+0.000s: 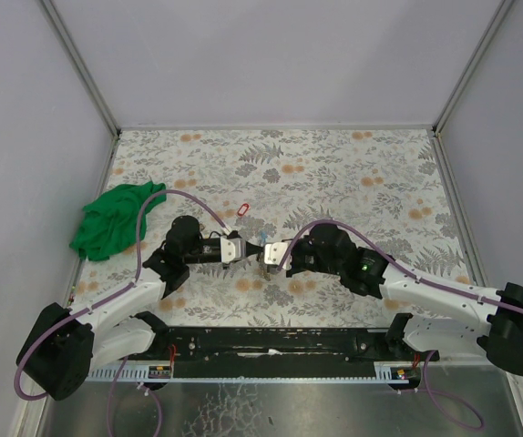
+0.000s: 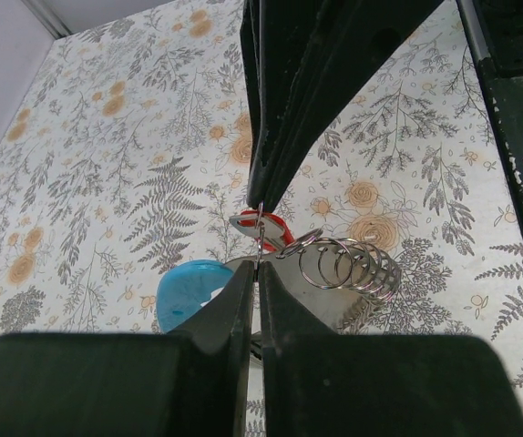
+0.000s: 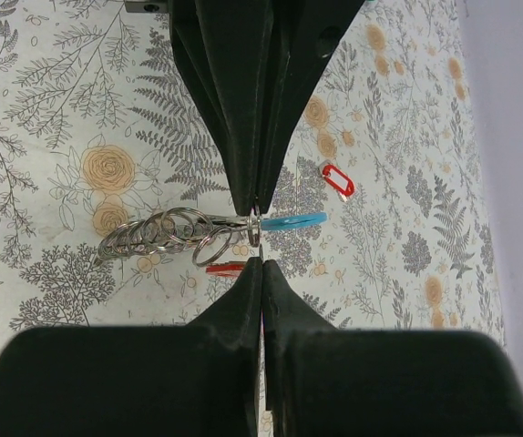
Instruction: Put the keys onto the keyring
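The left pincer [image 1: 249,248] and right pincer [image 1: 278,255] meet tip to tip over the middle of the surface [image 1: 353,173], both with jaws pressed together. The left seems to pinch the thin wire of the keyring [image 3: 289,221]. Its light-blue key tag lies along the 3-to-9 line in the right wrist view, with a red-tagged key [image 2: 277,228] and a bunch of small rings [image 2: 348,269] at it. Whether the right grips anything I cannot tell. Beyond, at 11 o'clock from the tips, a loose key [image 1: 243,210] lies flat, its red tag slanted about 1 to 7. It is apart from both pincers and slightly nearer the left one.
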### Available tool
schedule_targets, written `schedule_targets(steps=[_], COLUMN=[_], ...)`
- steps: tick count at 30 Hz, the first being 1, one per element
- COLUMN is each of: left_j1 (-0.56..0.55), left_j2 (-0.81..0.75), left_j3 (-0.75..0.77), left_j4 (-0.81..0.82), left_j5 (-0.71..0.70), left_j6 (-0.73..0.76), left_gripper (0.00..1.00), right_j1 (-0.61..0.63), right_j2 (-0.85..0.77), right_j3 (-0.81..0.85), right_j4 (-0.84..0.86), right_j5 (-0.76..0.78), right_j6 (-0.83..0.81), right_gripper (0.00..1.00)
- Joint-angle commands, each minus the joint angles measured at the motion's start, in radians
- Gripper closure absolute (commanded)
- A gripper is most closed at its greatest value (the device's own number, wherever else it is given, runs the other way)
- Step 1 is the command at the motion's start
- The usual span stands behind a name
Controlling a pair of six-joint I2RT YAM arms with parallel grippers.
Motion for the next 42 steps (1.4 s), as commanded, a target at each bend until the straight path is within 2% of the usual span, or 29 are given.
schedule_targets(steps=[1,42], left_j1=[-0.006,-0.011], left_j2=[-0.013,-0.014], left_j3=[0.02,0.021], left_j4=[0.057,0.067], left_j5=[-0.013,0.001], left_j6=[-0.024,-0.032], left_gripper=[1.0,1.0], right_j1=[0.011,0.01], right_j2=[0.002,0.018], right_j3=[0.052,0.078], right_j4=[-0.001,-0.003], right_j5=[0.024,-0.028], right_j6=[0.022,0.071], right_gripper=[1.0,1.0])
